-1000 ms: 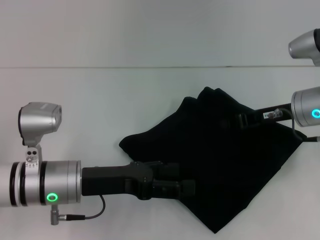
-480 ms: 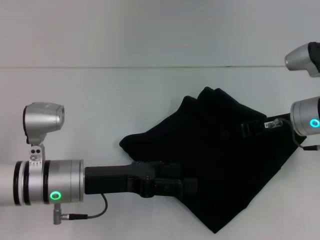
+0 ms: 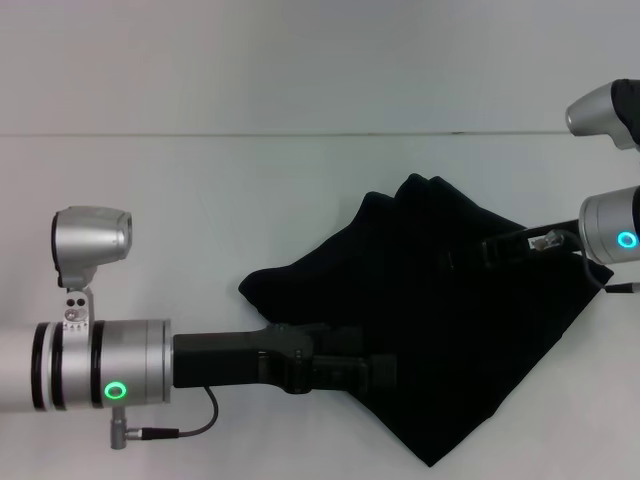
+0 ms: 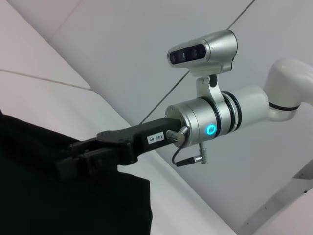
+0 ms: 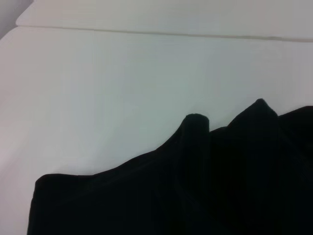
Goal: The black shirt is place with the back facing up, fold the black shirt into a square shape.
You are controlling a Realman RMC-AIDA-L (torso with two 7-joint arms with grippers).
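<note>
White matte desk [image 3: 200, 200] carries soft black fabric shirt [image 3: 450, 330], bunched diamond, centre-right. Left gripper [image 3: 385, 372] at 7 o'clock edge, right gripper [image 3: 480, 250] at 2 o'clock; jaws' state: left open, right fingers apart, whether moving: cannot tell. Risk: uneven pull skews fold, cloth slips.

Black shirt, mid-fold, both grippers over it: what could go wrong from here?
1. The black shirt lies as a skewed diamond with bunched peaks at its far edge, so the fold may end up uneven rather than square.
2. The left gripper and right gripper both sit over the cloth; black on black, it is hard to tell what they could grip, and an extra layer could get dragged.
3. The shirt's near corner lies at the table edge and may slip off.
</note>
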